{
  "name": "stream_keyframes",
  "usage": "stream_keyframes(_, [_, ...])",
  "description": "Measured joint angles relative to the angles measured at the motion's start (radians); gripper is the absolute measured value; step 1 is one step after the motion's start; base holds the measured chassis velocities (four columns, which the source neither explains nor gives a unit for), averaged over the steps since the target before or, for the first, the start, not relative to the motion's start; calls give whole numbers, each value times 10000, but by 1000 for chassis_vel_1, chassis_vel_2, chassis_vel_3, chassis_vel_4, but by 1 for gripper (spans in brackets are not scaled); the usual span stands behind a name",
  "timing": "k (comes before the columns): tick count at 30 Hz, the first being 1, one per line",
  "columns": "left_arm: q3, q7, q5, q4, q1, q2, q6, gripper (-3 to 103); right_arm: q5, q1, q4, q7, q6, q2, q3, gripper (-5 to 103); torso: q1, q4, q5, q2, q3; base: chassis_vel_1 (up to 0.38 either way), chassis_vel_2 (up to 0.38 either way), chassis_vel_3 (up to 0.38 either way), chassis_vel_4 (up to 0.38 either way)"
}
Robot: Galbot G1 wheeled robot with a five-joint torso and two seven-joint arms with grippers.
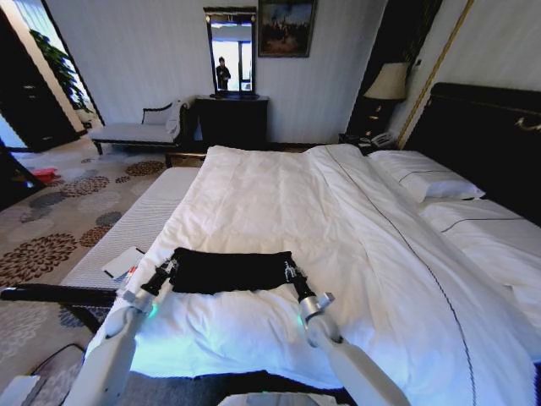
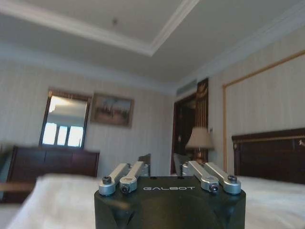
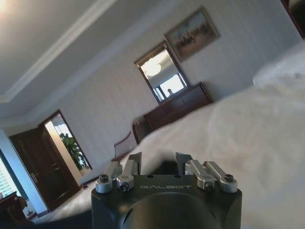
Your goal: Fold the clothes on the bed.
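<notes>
- Left gripper [image 1: 172,267] sits at the left end of the black T-shirt [image 1: 230,271], fingers reaching into the cloth's edge; the head view does not make out how wide they stand or whether they pinch it.
- Seen from the left wrist, its fingers [image 2: 144,168] stand apart with a gap between them, and no cloth can be made out in that gap.
- Folded into a flat black band, the T-shirt lies across the near end of the bed [image 1: 355,254], on the white duvet [image 1: 279,203], stretching from one gripper to the other.
- Right gripper [image 1: 290,272] is at the T-shirt's right end, touching its edge.
- From the right wrist, its fingers [image 3: 134,161] stand apart with something dark low between them; whether they grip it is unclear.
- No container is among these things.
</notes>
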Motion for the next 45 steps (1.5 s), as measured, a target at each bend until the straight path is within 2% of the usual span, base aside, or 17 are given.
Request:
stream_keyframes(5, [-732,28,-511,-960,427,293,77,42,127,-165,1144,473,-13,-586,332,52,-1,0,-1,1,-2,0,0,0,0])
stream_keyframes(7, [-1055,103,-621,-979,439,521,193,53,256,39,1410,745,-67,-744,483,68,0,1,-2,0,-1,0,0,0,0])
stream_keyframes(9, [-1091,9,-651,-951,424,569,282,58,307,133,1425,817,-98,-754,502,68,1,1,-3,0,0,0,0,0,0])
stream_keyframes(12, [-1040,-816,-714,-972,290,631,768,69,475,563,1382,1157,-325,-738,499,79,1,1,-4,0,1,0,0,0,0])
stream_keyframes(13, [-939,-1471,-643,-1061,191,629,1029,74,504,811,1318,1459,-613,-723,438,84,0,2,-6,0,1,0,0,0,0])
stream_keyframes(14, [-737,-2620,-456,-1242,-7,612,1437,80,546,1136,1257,2033,-1057,-713,303,90,0,0,-3,0,1,0,0,0,0])
stream_keyframes(15, [-737,-2620,-456,-1242,-7,612,1437,80,546,1136,1257,2033,-1057,-713,303,90,0,0,-3,0,1,0,0,0,0])
stream_keyframes(16, [-485,-3832,-275,-1446,-237,594,1850,85,667,1449,1243,2654,-1468,-711,170,95,0,3,-3,0,1,0,0,0,0])
stream_keyframes(18, [-185,-5419,-179,-1789,-535,585,2389,90,871,1755,1251,3323,-1913,-721,40,98,1,-1,-7,0,1,0,0,0,0])
stream_keyframes(19, [150,-7324,-284,-2457,-825,580,3299,95,1237,2147,1273,3935,-2394,-765,-142,100,4,-8,-2,-1,2,0,0,0,0])
stream_keyframes(20, [296,-8377,-441,-2863,-933,570,3794,98,1435,2352,1280,4111,-2574,-800,-226,100,4,-9,-1,-1,2,0,0,0,0])
stream_keyframes(21, [296,-8377,-441,-2863,-933,570,3794,98,1435,2352,1280,4111,-2574,-800,-226,100,4,-9,-1,-1,2,0,0,0,0])
stream_keyframes(23, [565,-10881,-972,-4009,-1050,528,4904,100,2334,2994,1277,4304,-3110,-952,-519,100,4,-2,1,-1,2,0,0,0,0])
stream_keyframes(25, [716,-12263,-1292,-4767,-1038,456,5603,100,3404,3572,1229,4454,-3707,-1080,-720,100,3,0,1,-1,2,0,0,0,0])
stream_keyframes(29, [972,-13137,-1467,-5424,-1030,284,6145,100,4481,4591,759,4960,-4522,-1219,-1117,100,2,3,-5,0,1,0,0,0,0])
stream_keyframes(36, [1028,-12973,-1893,-6076,-1010,87,6222,100,5830,5728,-555,5069,-5075,-897,-1749,100,4,-6,-2,-1,3,0,0,0,0])
stream_keyframes(45, [650,-12719,-2103,-6650,-690,129,6193,100,7058,6549,-1211,6626,-6163,946,-2522,100,2,6,-6,-1,1,0,0,0,0])
